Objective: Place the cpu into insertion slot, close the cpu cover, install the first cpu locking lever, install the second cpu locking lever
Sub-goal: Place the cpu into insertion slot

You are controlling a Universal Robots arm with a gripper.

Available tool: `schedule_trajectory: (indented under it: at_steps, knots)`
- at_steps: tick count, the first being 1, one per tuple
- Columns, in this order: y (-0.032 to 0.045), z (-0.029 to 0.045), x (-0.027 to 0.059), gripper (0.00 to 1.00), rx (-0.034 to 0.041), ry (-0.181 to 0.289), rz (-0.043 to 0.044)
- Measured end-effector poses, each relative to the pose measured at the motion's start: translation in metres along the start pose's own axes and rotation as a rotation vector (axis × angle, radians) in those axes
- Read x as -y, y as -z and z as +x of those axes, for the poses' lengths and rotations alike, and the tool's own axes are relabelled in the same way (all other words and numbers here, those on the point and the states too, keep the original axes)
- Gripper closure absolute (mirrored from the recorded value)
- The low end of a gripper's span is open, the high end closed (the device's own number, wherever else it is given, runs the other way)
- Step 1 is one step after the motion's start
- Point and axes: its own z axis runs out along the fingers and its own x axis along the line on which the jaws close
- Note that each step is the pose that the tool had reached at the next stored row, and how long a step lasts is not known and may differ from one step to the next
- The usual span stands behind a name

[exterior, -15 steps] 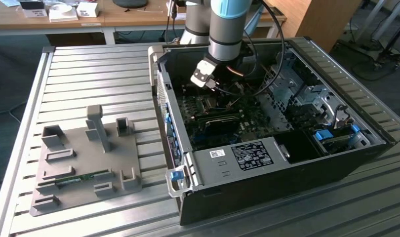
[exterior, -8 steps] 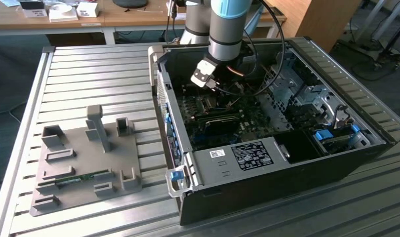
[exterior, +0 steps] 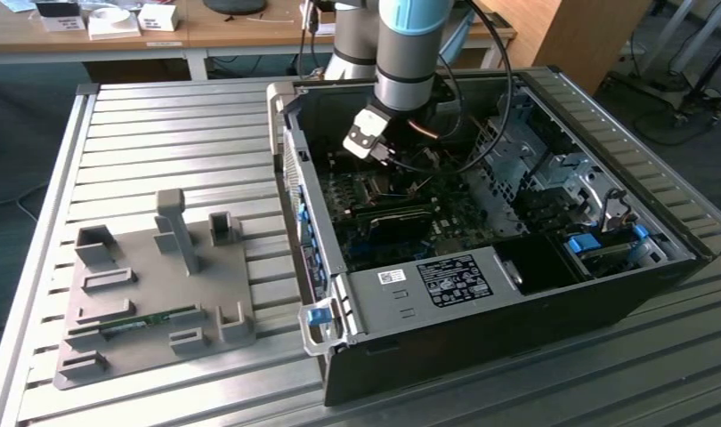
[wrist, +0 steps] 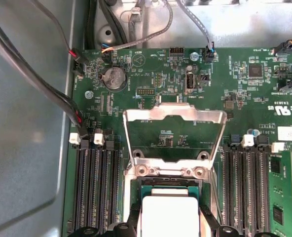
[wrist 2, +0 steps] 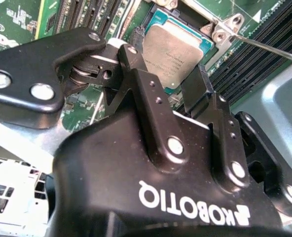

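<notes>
Cpu (wrist: pixel 168 205) pinched at two opposite edges by gripper (wrist: pixel 169 219) fingers (wrist 2: pixel 136 69), over socket just beside cpu cover (wrist: pixel 173 114) hinge. Cover raised open, motherboard (wrist: pixel 244 84) visible through its opening. Memory slots (wrist: pixel 94 187) flank cover on both sides.

Computer case (exterior: pixel 491 351): I'm seeing it lying open, centre-right of the exterior view.
Grey fixture (exterior: pixel 147 289): sitting lower left on the slatted table (exterior: pixel 158 133).
</notes>
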Motion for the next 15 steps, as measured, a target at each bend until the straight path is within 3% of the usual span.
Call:
schedule_trajectory:
  at_steps: [15]
  knots:
    - [-0.0006,0.0,-0.0007,0.46,-0.0002,0.0,0.0001]
